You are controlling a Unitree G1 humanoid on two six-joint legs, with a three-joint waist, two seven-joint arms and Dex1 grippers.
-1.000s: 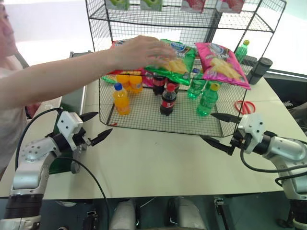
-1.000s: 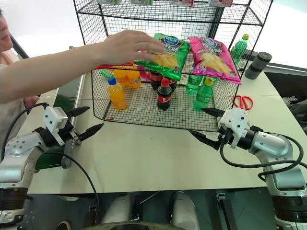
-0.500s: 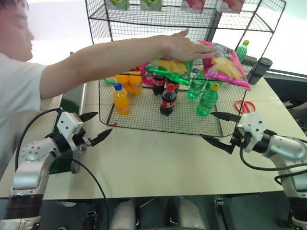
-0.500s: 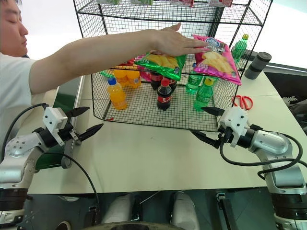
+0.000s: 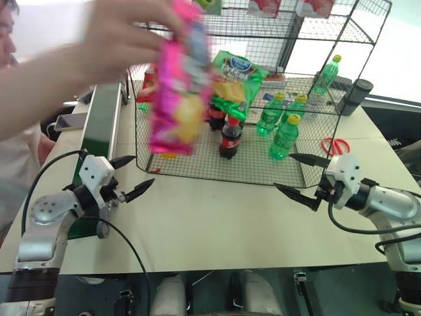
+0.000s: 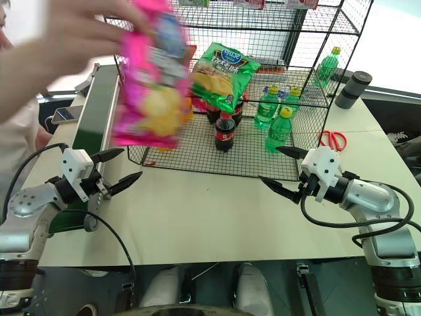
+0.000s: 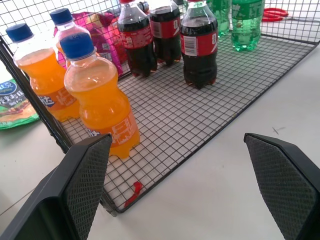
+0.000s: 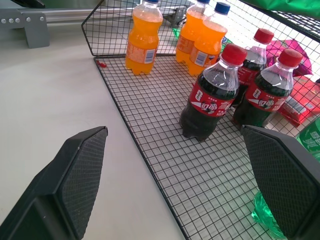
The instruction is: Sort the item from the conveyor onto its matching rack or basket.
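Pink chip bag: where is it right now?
In the head views the pink bag hangs from a person's hand, left of the green bag.

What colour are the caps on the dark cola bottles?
Red, clearest in the right wrist view on the cola bottles.

Setting: robotics lab staged as a mock shop. A black wire rack [image 5: 263, 26] stands on a plain white desk [image 5: 223, 217], stocked with cola bottles [image 5: 229, 137], orange soda [image 7: 100, 100], green bottles [image 5: 284, 137] and a green chip bag [image 5: 235, 76]. Conveyor [image 5: 102, 122] runs alongside. Scissors [image 5: 335, 145] lie loose.
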